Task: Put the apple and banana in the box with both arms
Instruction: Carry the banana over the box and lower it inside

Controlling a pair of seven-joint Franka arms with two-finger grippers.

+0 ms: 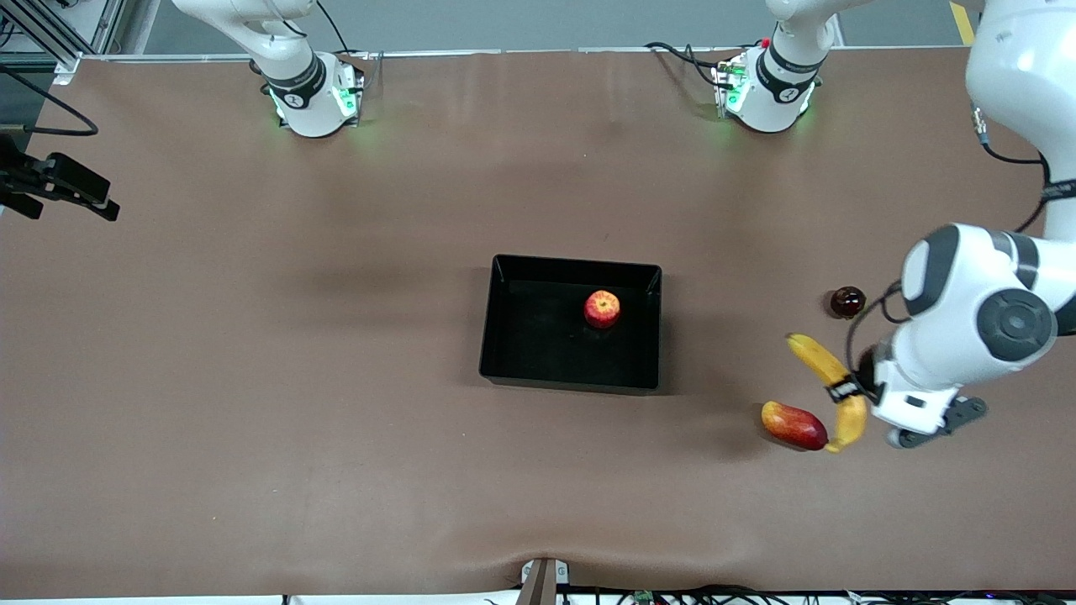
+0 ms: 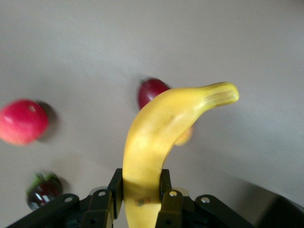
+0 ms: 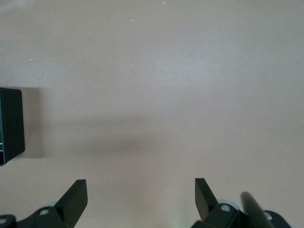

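The left gripper point(image 1: 846, 391) hangs over the worktop point(image 1: 252, 420) toward the left arm's end, its fingers point(image 2: 169, 202) pinching the banana point(image 1: 830, 388) across its middle. The banana's two ends jut out on either side of the fingers. Just beside the banana's lower tip lies an oblong red-and-yellow fruit point(image 1: 793, 425) on the worktop. A small dark red fruit point(image 1: 847, 302) sits farther from the front camera than the clamped fingers. The left wrist view also shows a round pinkish-red fruit point(image 2: 22, 121) on the worktop.

The box point(image 1: 513, 353) rests mid-worktop, well apart from the left fingers, toward the right arm's end from them. The apple point(image 1: 602, 308) lies inside it.

The right gripper point(image 3: 141, 197) waits over bare worktop with its fingers point(image 3: 74, 200) spread wide and nothing between them; a corner of the box shows in its wrist view.
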